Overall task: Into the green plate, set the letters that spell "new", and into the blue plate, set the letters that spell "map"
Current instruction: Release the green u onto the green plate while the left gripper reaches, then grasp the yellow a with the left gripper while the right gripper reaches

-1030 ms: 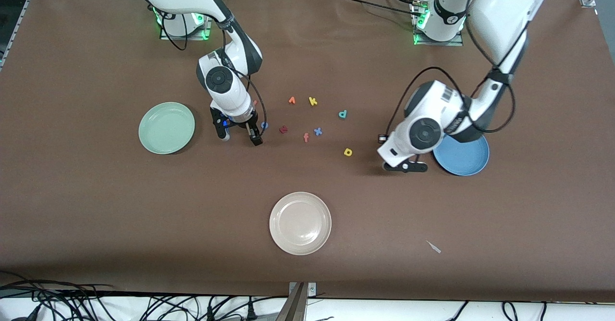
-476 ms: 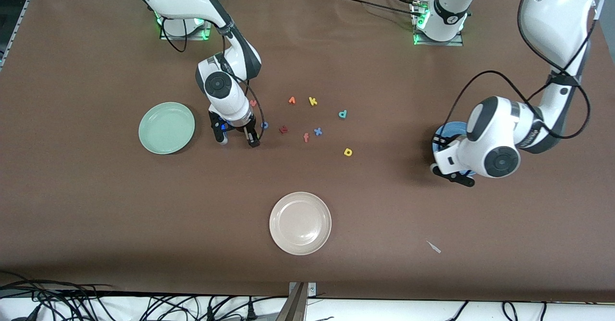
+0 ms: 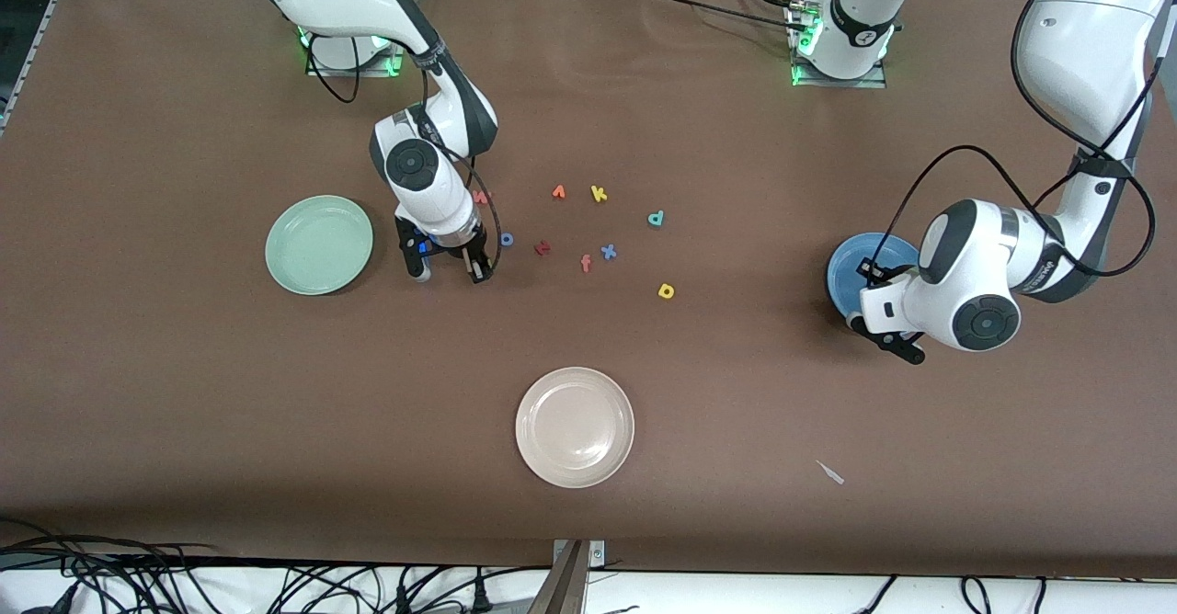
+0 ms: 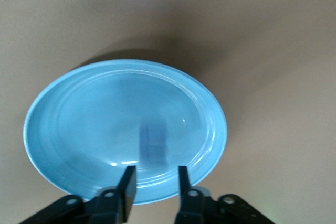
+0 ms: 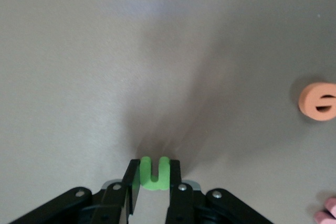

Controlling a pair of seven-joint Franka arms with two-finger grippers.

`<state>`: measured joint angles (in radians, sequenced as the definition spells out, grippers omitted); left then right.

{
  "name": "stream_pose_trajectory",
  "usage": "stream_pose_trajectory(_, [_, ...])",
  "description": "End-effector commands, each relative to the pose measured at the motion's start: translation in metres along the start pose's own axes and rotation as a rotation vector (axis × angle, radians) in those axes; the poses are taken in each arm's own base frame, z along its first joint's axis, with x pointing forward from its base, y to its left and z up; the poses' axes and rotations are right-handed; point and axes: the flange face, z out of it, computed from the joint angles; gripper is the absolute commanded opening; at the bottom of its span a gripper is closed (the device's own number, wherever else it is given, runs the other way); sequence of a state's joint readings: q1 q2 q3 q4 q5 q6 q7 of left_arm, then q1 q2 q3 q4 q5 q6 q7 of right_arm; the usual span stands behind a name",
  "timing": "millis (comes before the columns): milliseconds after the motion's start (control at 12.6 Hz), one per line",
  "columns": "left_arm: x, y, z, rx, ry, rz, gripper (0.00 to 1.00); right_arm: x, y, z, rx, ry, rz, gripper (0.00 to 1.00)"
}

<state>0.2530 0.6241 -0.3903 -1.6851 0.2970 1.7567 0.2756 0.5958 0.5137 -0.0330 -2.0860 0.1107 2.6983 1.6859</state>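
My right gripper [image 3: 448, 271] [image 5: 153, 166] is down at the table beside the green plate [image 3: 319, 244], shut on the green "n" [image 5: 155, 178]. The orange "e" [image 5: 317, 102] and the salmon "w" [image 3: 480, 197] lie close by. My left gripper [image 3: 885, 340] [image 4: 155, 170] hangs over the blue plate [image 3: 851, 269] [image 4: 79, 124], open, with nothing between its fingers. A small blurred darker-blue piece [image 4: 153, 142] shows inside that plate; I cannot read its shape. The teal "p" [image 3: 655, 219] and yellow "a" [image 3: 667, 291] lie mid-table.
Other letters lie mid-table: blue "o" [image 3: 506, 239], dark red "t" [image 3: 542, 247], orange "f" [image 3: 586, 263], blue "x" [image 3: 608, 251], yellow "k" [image 3: 599, 194] and another orange letter [image 3: 558, 192]. A cream plate [image 3: 575, 426] sits nearer the front camera.
The left arm swung from beside the yellow "a" to over the blue plate and its jaws opened. The right gripper closed on the green "n".
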Motion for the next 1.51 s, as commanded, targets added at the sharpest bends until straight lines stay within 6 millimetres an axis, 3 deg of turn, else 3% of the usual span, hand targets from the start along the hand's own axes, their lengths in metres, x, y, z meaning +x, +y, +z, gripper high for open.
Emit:
stream_pose_trajectory(0, [0.002,0.011,-0.011,0.038,0.006,0.008,1.0,0.014,-0.011,-0.034,0.025,0.021,-0.006,0.15])
stream_pose_trajectory(238, [0.019,0.044,-0.024,-0.025,0.071,-0.114,1.0,0.053,0.0,-0.072,-0.053,0.043,-0.173,0.15])
stream_pose_trajectory(476, [0.047,0.094,-0.036,-0.057,0.174,-0.225,1.0,0.101,0.034,-0.1,-0.085,0.034,-0.376,0.15])
stream_pose_trajectory(634, [0.064,0.129,-0.042,-0.056,0.236,-0.286,1.0,0.137,0.05,-0.116,-0.123,0.016,-0.409,0.15])
stream_pose_trajectory(872, [0.093,0.189,-0.04,-0.08,0.338,-0.397,1.0,0.16,0.068,-0.106,-0.168,-0.002,-0.501,0.13])
stream_pose_trajectory(1030, [0.111,0.233,-0.026,-0.076,0.388,-0.422,1.0,0.192,0.087,-0.096,-0.21,-0.024,-0.571,0.12])
stream_pose_trajectory(1427, [0.132,0.28,0.005,-0.014,0.464,-0.451,1.0,0.21,0.119,-0.048,-0.192,0.026,-0.653,0.14])
